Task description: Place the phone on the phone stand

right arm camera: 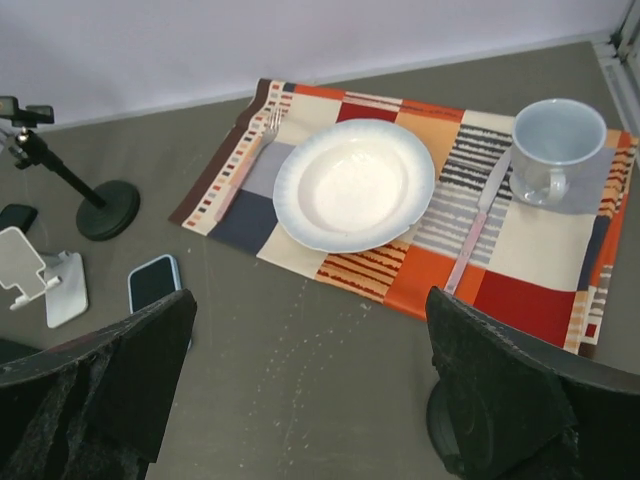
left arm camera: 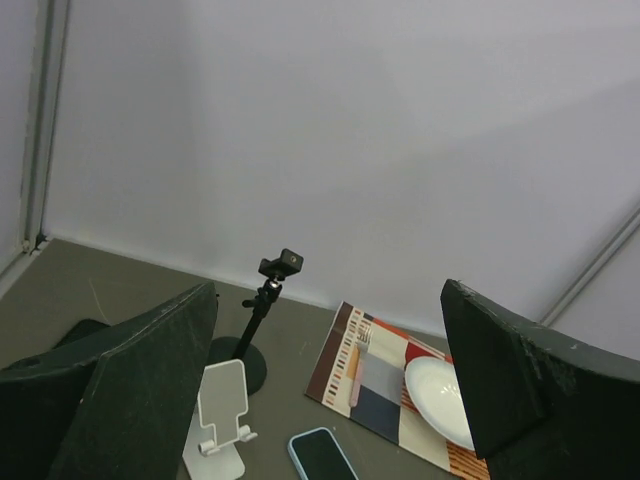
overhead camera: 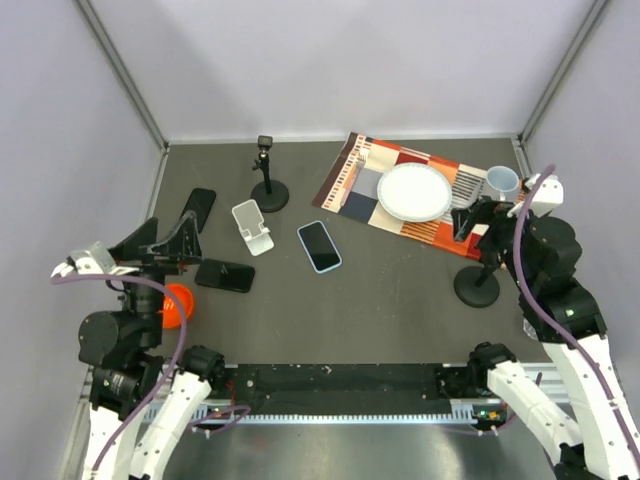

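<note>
The phone [overhead camera: 320,246], dark-screened in a light blue case, lies flat mid-table. It also shows in the left wrist view [left arm camera: 322,455] and the right wrist view [right arm camera: 153,283]. Just left of it stands the white phone stand [overhead camera: 252,226] [left arm camera: 222,415] [right arm camera: 35,275], with nothing on it. My left gripper [overhead camera: 165,240] [left arm camera: 330,370] hangs open above the table's left side, away from both. My right gripper [overhead camera: 487,222] [right arm camera: 310,330] is open too, raised over the near edge of the placemat at the right. Neither holds anything.
A black pole on a round base [overhead camera: 268,185] stands behind the stand. Two other dark phones [overhead camera: 198,208] [overhead camera: 224,276] and an orange object [overhead camera: 178,305] lie at the left. The patterned placemat [overhead camera: 355,170] carries a white plate [overhead camera: 413,192], a cup [overhead camera: 502,182] and cutlery. Another round black base [overhead camera: 477,286] is near right.
</note>
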